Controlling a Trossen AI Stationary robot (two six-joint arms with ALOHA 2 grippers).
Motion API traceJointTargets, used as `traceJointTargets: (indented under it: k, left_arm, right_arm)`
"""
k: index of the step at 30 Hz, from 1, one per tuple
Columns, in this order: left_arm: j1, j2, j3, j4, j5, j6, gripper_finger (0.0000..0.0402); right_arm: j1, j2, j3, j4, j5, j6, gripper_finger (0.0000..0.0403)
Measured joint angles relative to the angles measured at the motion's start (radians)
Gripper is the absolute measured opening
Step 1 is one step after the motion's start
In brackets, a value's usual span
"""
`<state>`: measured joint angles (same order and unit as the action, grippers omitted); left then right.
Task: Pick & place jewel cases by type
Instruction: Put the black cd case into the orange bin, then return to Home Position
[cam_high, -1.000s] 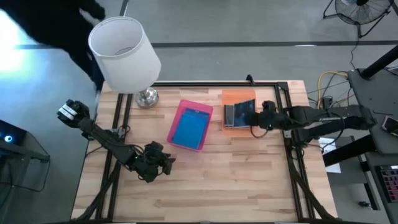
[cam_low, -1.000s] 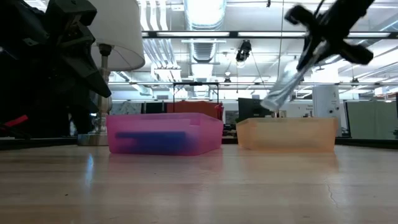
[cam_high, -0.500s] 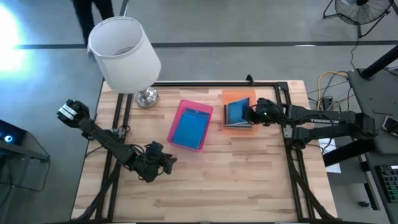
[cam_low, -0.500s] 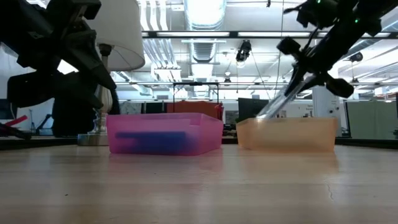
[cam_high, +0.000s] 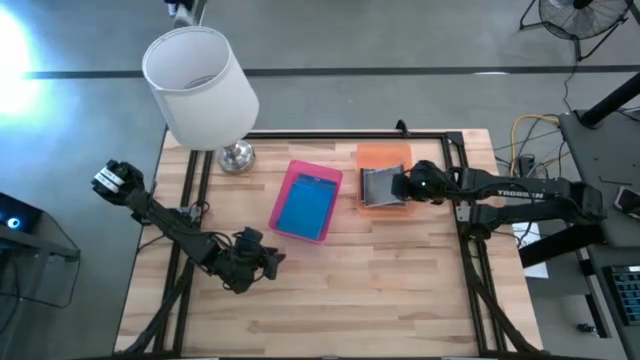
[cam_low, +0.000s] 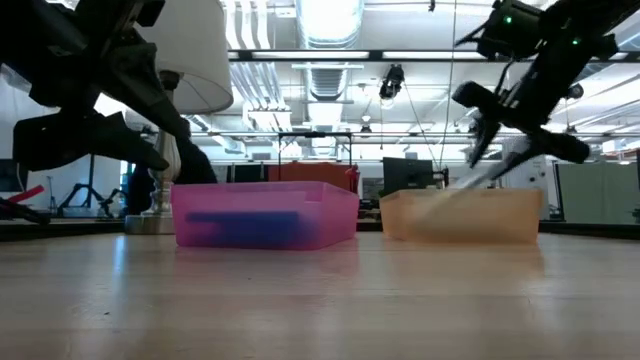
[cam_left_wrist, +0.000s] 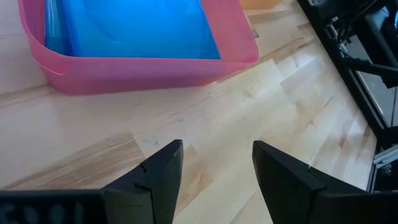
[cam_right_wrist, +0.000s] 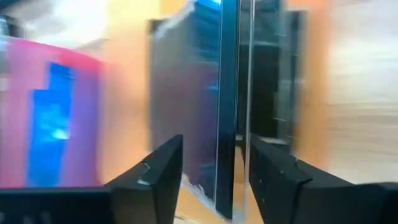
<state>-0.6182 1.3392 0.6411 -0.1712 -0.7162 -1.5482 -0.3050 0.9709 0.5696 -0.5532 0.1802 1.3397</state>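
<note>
A grey/clear jewel case (cam_high: 378, 186) lies tilted in the orange tray (cam_high: 383, 154). Its lower end is in the tray and its upper end (cam_low: 505, 160) is raised toward the table's right. My right gripper (cam_high: 403, 186) is at that raised end, open; in the right wrist view the case's thin edge (cam_right_wrist: 227, 106) stands between its fingers. Blue jewel cases (cam_high: 305, 208) lie flat in the pink tray (cam_high: 283, 200). My left gripper (cam_high: 270, 262) waits open, low over the table near the pink tray's near side. My right gripper has a finger on either side of the grey case's raised right edge (cam_right_wrist: 227, 155), coming at it at a slant from above, from the table's right. Whether a finger touches the case, I cannot tell. The case's lower end is in the orange tray.
A lamp with a white shade (cam_high: 200, 85) and a metal base (cam_high: 237, 155) stands at the table's far left corner. A black frame (cam_high: 455, 150) runs along the table's edges. Bare wood (cam_high: 380, 280) lies between the trays and the near edge.
My right gripper has moved toward the table's left and down over the orange tray. The grey case has tipped from a steep slant to a flatter one, its lower end going down into the tray. A person beyond the far left corner has walked away.
</note>
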Motion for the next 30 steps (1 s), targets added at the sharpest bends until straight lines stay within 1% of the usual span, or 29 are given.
traceJointTargets:
  k: [3, 6, 8, 10, 14, 17, 19, 20, 23, 25, 26, 28, 30]
  left_arm:
    - [0.000, 0.000, 0.000, 0.004, 0.000, 0.000, 0.0179]
    - [0.000, 0.000, 0.000, 0.004, 0.000, 0.000, 0.0179]
    - [0.000, 0.000, 0.000, 0.004, 0.000, 0.001, 0.0179]
    - [0.000, 0.000, 0.000, 0.004, 0.000, 0.002, 0.0179]
    - [0.000, 0.000, 0.000, 0.005, -0.001, 0.004, 0.0179]
    - [0.005, -0.001, 0.000, 0.052, -0.004, 0.039, 0.0179]
    - [0.020, -0.011, 0.000, 0.128, 0.012, 0.135, 0.0179]
    - [0.034, -0.020, 0.000, 0.176, 0.037, 0.189, 0.0179]
    - [0.102, -0.056, 0.000, 0.321, 0.140, 0.357, 0.0179]
    - [0.154, -0.083, 0.000, 0.397, 0.210, 0.464, 0.0179]
    - [0.177, -0.099, 0.000, 0.430, 0.230, 0.508, 0.0179]
    - [0.219, -0.132, 0.002, 0.459, 0.237, 0.568, 0.0179]
    - [0.253, -0.171, 0.002, 0.447, 0.233, 0.592, 0.0179]
  right_arm:
    - [0.000, -0.012, 0.022, -0.148, 0.002, -0.039, 0.0180]
    - [0.001, -0.018, 0.075, -0.302, 0.012, -0.113, 0.0192]
    - [0.008, -0.018, 0.121, -0.394, 0.052, -0.168, 0.0196]
    - [0.028, -0.019, 0.178, -0.435, 0.106, -0.209, 0.0196]
    - [0.092, -0.014, 0.273, -0.404, 0.162, -0.301, 0.0193]
    - [0.150, -0.006, 0.331, -0.334, 0.163, -0.352, 0.0190]
    - [0.189, -0.005, 0.363, -0.263, 0.158, -0.402, 0.0189]
    - [0.205, -0.008, 0.375, -0.224, 0.149, -0.432, 0.0187]
    - [0.225, -0.018, 0.410, -0.149, 0.068, -0.524, 0.0183]
    - [0.227, -0.028, 0.430, -0.118, 0.022, -0.536, 0.0179]
    - [0.227, -0.034, 0.439, -0.113, 0.014, -0.540, 0.0178]
    - [0.229, -0.044, 0.461, -0.114, 0.015, -0.566, 0.0176]
    - [0.229, -0.053, 0.487, -0.141, 0.024, -0.614, 0.0176]
